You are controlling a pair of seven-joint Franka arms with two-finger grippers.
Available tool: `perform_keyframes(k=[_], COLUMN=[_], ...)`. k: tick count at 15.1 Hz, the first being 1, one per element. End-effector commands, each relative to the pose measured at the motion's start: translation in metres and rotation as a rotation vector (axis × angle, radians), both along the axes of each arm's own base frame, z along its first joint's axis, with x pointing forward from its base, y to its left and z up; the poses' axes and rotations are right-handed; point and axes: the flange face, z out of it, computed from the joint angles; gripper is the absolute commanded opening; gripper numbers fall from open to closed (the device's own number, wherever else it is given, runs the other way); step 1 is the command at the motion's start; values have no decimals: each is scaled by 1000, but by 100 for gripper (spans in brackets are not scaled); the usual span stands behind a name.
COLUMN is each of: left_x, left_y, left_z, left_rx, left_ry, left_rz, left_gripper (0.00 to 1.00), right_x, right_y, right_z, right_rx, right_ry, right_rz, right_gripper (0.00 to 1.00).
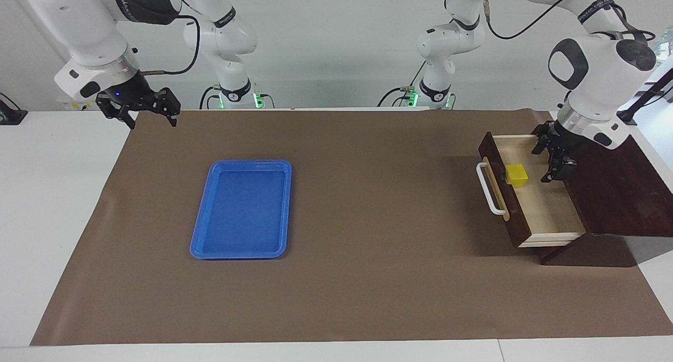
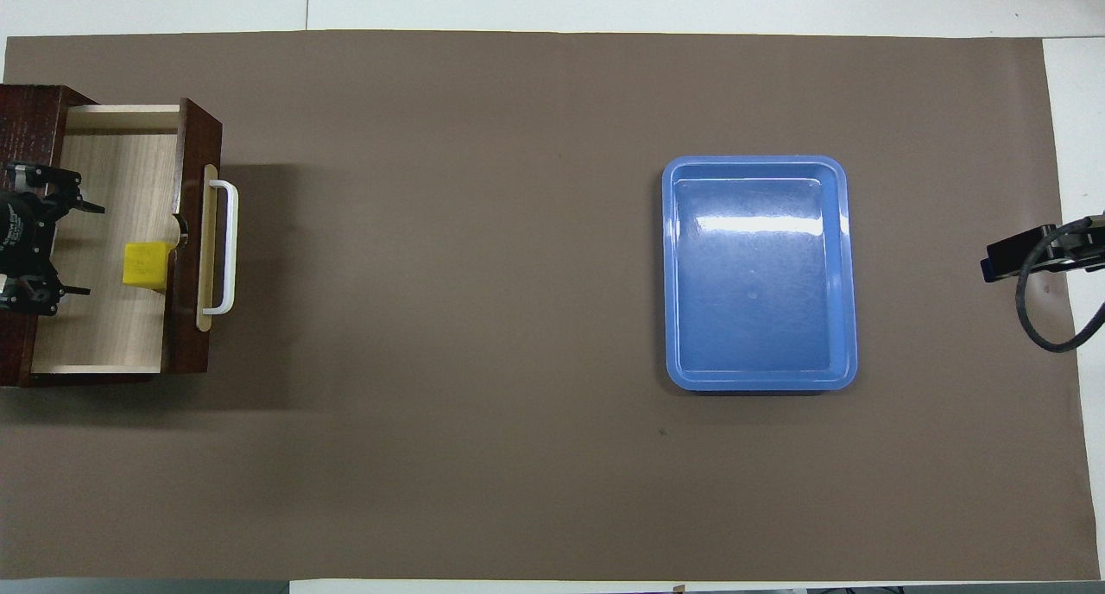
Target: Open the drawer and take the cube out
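Note:
The dark wooden drawer (image 1: 547, 209) stands pulled out of its dark box (image 1: 620, 193) at the left arm's end of the table. Its white bar handle (image 1: 486, 188) faces the table's middle. The yellow cube (image 1: 516, 175) sits on the drawer's pale floor, close against the front panel. My left gripper (image 1: 541, 164) is open over the drawer's inner end, beside the cube and not touching it. The overhead view shows the drawer (image 2: 112, 171), the cube (image 2: 145, 264) and the left gripper (image 2: 91, 250), with a gap between fingers and cube. My right gripper (image 1: 151, 121) is open, empty and raised over the right arm's end of the table, where that arm waits.
A blue plastic tray (image 1: 242, 209) lies on the brown mat toward the right arm's end; it also shows in the overhead view (image 2: 760, 274). The brown mat (image 1: 368, 193) covers most of the table between tray and drawer.

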Motion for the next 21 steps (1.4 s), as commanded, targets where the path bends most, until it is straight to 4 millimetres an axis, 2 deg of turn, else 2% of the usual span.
perform_keyframes(k=[1,4,7,12,14,18,19,21], left_x=[-18,-30,-27,-20,-23,-23,-23,-23], left_y=[-2,-5,-13,-34,-35,-35,-33,-31], left_z=[-6,-16,-23,-28,-35,-38,-38,-38], left_rx=[-9,-7,-9,-14,-12,-12,-12,-12], left_ry=[-9,3,-15,-40,-30,-36,-37,-42], left_rz=[81,137,193,188,189,191,192,193], left_gripper=[100,100,100,100,99,86,80,73], right_x=[-6,-8,-10,-12,-13,-13,-13,-13], right_y=[-2,-6,-22,-22,-20,-15,-13,-7], right_z=[2,4,4,5,5,3,3,2], right_rx=[-18,-17,-16,-14,-8,-3,-2,22], right_ry=[9,7,9,25,26,27,26,25], right_rz=[-15,-27,-55,-44,-30,-33,-44,-108], right_gripper=[100,100,100,100,100,100,100,100])
